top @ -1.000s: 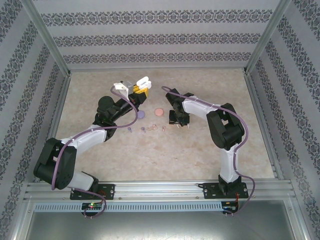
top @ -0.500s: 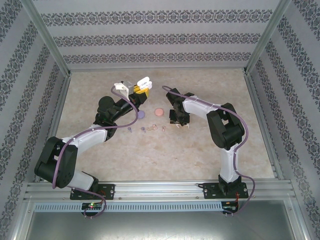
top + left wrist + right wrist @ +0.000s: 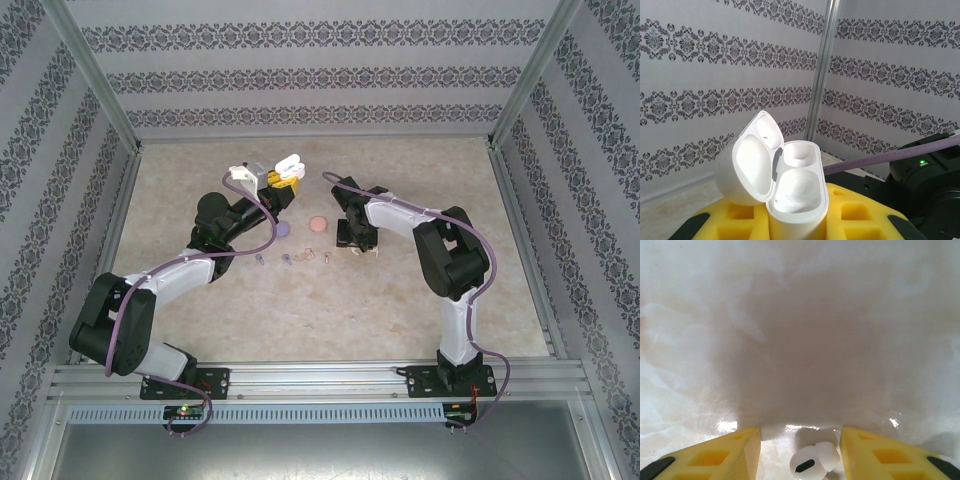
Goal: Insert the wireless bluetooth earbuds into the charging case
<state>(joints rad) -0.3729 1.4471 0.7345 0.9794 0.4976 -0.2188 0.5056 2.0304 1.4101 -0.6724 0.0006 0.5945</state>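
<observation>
My left gripper (image 3: pixel 283 174) is raised over the far table, shut on the white charging case (image 3: pixel 797 192). The case's lid (image 3: pixel 746 162) is swung open to the left and both wells look bare. Its yellow fingers (image 3: pixel 867 215) flank the case body. My right gripper (image 3: pixel 800 452) is low over the table and open. One white earbud (image 3: pixel 813 463) lies on the surface between its yellow fingers (image 3: pixel 735 452), touching neither. In the top view that gripper (image 3: pixel 358 247) stands at the right end of a row of purple earbuds (image 3: pixel 260 262) and pinkish-beige earbuds (image 3: pixel 307 256).
A small purple round case (image 3: pixel 283 229) and a pinkish round case (image 3: pixel 318 223) lie on the marble-patterned table (image 3: pixel 400 310) between the arms. Patterned walls and metal posts (image 3: pixel 100 80) enclose the workspace. The right arm's purple cable (image 3: pixel 880 159) passes behind the held case.
The right gripper has shifted only slightly over the white earbud. The left arm and the held case have stayed still.
</observation>
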